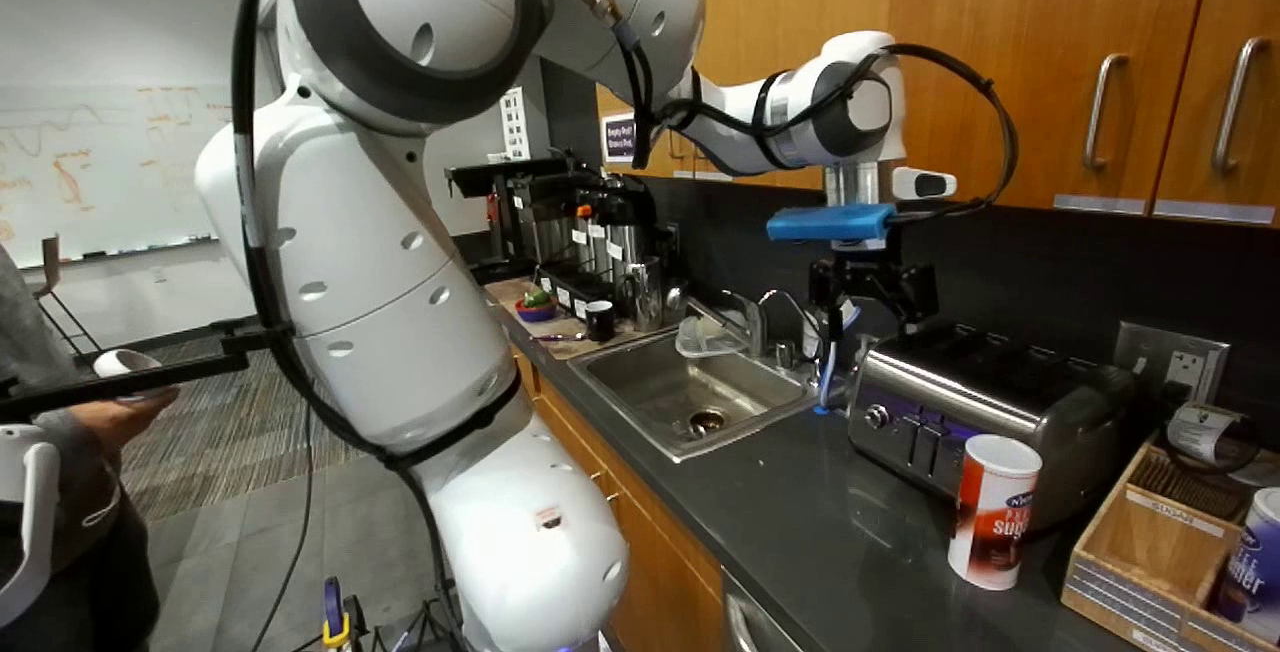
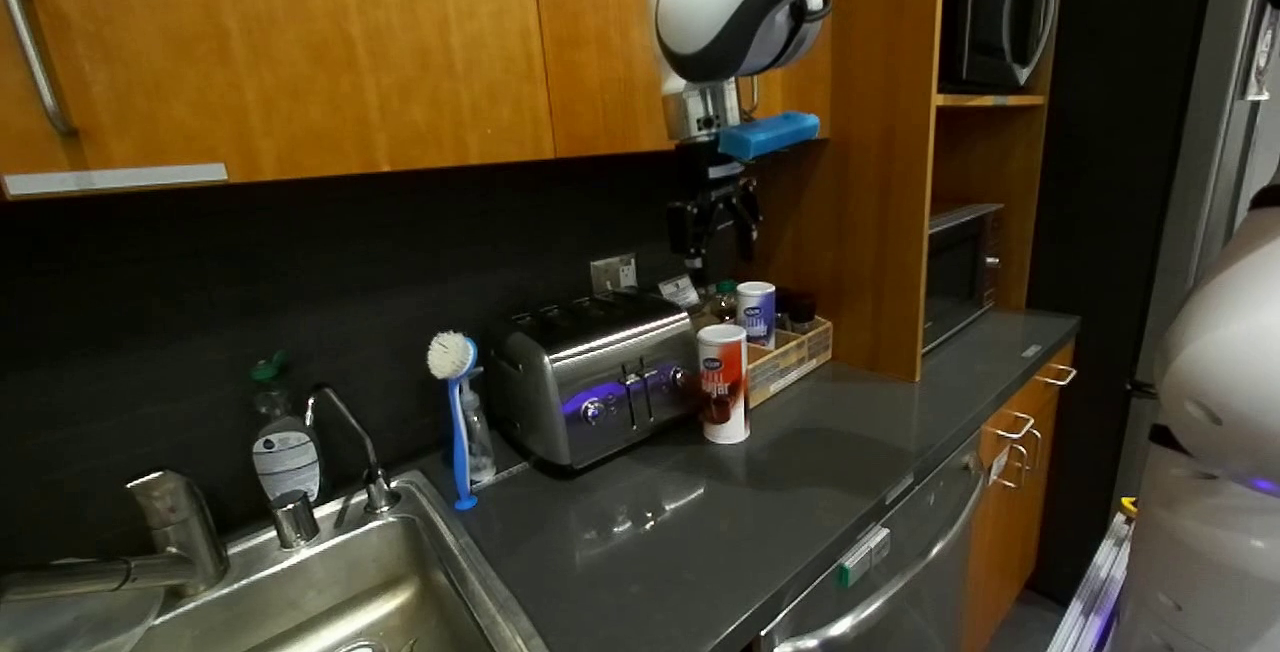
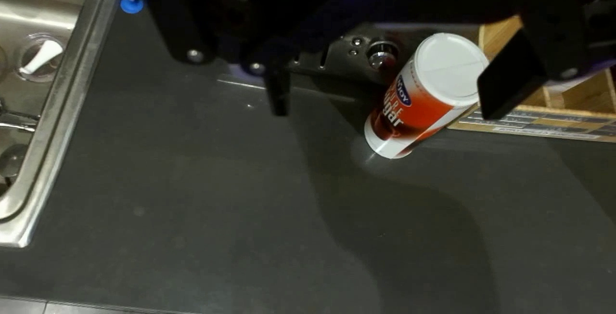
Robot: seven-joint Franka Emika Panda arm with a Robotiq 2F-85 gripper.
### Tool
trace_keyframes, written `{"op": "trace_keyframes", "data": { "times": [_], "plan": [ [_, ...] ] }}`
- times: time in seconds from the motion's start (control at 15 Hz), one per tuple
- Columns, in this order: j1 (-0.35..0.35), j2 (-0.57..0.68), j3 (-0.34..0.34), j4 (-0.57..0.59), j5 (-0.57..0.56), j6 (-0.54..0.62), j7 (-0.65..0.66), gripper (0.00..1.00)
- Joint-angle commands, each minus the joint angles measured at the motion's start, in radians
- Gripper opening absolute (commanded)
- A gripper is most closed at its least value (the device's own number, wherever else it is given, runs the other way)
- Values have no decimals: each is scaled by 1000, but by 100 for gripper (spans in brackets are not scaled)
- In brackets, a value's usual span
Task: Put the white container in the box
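The jaws stand wide apart, holding nothing, and point down. The gripper (image 2: 720,248) hangs well above the counter (image 2: 640,552), higher than the top of the toaster (image 2: 600,382). The white container (image 2: 722,382), with its red sugar label, stands upright on the counter between the toaster and the counter's front edge, nearer the toaster. It is outside the box (image 1: 1125,600), just beside that box's closest corner. The box lies toward the counter's back edge, near the tall wooden panel (image 2: 870,182), and a purple-labelled canister (image 2: 757,312) stands in one of its compartments.

The step in hand looks to be the approach: the container is not yet grasped. In the wrist view it sits off toward the box-side finger (image 3: 512,77), so the next move probably calls for a shift toward the box's near corner, then a straight descent until the fingers straddle the container's body below the lid. The toaster's front seems close enough to crowd a finger, so the jaws would best close along the toaster's face rather than across it. After that, the lift must carry the container's base over the box wall; the compartment beside the purple-labelled canister seems the likeliest place to set it.
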State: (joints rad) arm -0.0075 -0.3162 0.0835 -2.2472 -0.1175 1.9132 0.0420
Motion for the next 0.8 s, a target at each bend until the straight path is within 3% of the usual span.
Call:
{"op": "trace_keyframes", "data": {
  "times": [0.0, 0.33, 0.73],
  "plan": [
    [-1, 80, -49, 65, -28, -34, -100, 100],
    [-5, 169, -91, 86, -43, -22, -195, 100],
    [-12, 252, -110, 111, -28, -26, -200, 100]
  ]
}}
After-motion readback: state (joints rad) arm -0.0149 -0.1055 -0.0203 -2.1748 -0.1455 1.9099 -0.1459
